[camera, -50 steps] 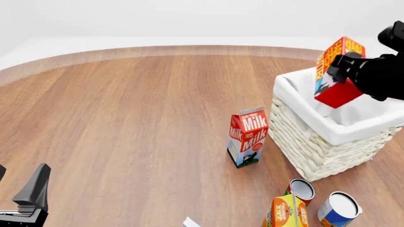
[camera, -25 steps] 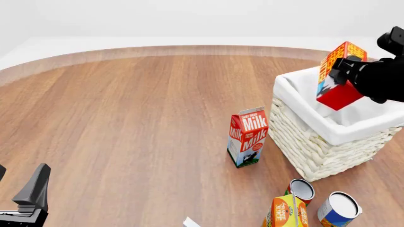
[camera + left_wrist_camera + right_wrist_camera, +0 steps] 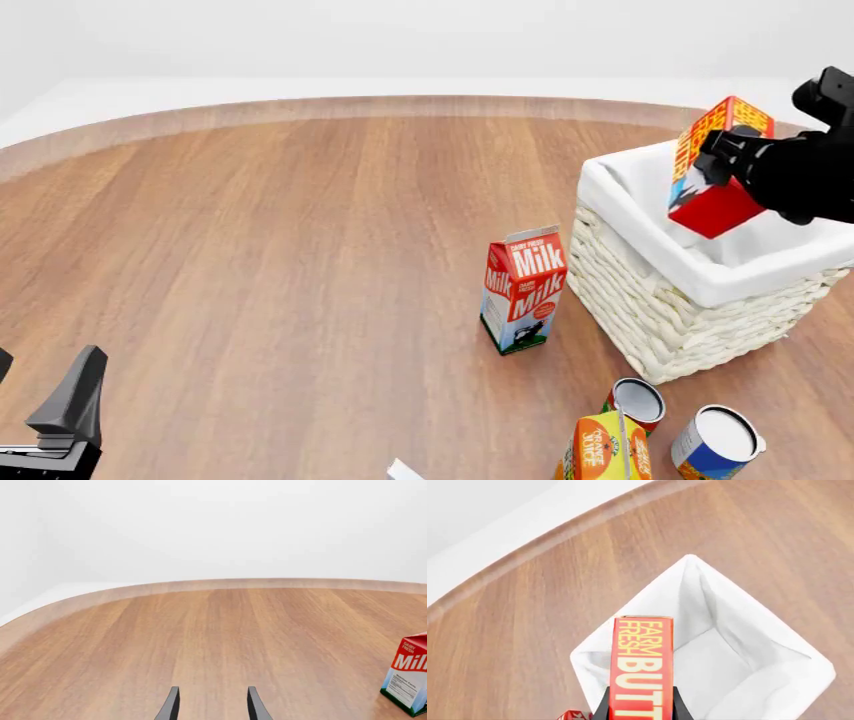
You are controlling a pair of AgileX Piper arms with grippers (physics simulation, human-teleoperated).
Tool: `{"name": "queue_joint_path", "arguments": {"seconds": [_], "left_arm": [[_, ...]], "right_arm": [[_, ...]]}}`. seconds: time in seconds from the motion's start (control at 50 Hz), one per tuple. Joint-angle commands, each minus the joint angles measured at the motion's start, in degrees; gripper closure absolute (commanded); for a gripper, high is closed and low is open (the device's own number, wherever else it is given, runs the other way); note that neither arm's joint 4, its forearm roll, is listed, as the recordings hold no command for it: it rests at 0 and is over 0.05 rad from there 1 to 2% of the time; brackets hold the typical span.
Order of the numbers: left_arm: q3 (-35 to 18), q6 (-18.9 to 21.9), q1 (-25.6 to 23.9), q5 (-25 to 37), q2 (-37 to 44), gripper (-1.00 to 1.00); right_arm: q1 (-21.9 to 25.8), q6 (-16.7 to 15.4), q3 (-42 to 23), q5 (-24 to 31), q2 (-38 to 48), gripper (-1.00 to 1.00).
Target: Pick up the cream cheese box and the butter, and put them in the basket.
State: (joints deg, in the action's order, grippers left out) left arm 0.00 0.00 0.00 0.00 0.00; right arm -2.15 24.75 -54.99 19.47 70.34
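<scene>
Your right hand (image 3: pixel 731 160) is closed on the butter (image 3: pixel 714 165), and it holds the carton tilted above the basket (image 3: pixel 667 300), near the rim on the side toward the milk carton (image 3: pixel 523 290). In the right wrist view the butter (image 3: pixel 642 665) points down to the white lining, but its far end lies close over the basket (image 3: pixel 774 645) wall, not over the middle. If you release here, I think the carton can hit the folded cloth and fall outside onto the surface (image 3: pixel 294 250), or lean on the rim. Bring it more to the centre and lower first. Your left hand (image 3: pixel 211 707) is empty with its fingers a small way apart, low over the bare wood. A small white corner (image 3: pixel 404 469) shows at the near edge; maybe this is the cream cheese box, but I cannot tell.
</scene>
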Motion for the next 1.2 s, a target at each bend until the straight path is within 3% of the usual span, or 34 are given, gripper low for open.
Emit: {"name": "queue_joint_path", "arguments": {"seconds": [0.02,0.88,0.9,1.2], "left_arm": [[0.0,0.0,0.0,0.0,0.0,-1.00],[0.0,0.0,0.0,0.0,0.0,-1.00],[0.0,0.0,0.0,0.0,0.0,-1.00],[0.0,0.0,0.0,0.0,0.0,-1.00]], "right_arm": [[-0.2,0.8,-0.6,-0.6,-0.6,1.00],[-1.4,-0.1,1.0,-2.5,0.6,1.00],[-1.2,-0.3,1.2,-2.8,0.4,-1.00],[-0.1,0.3,1.8,-2.8,-0.1,-1.00]]}}
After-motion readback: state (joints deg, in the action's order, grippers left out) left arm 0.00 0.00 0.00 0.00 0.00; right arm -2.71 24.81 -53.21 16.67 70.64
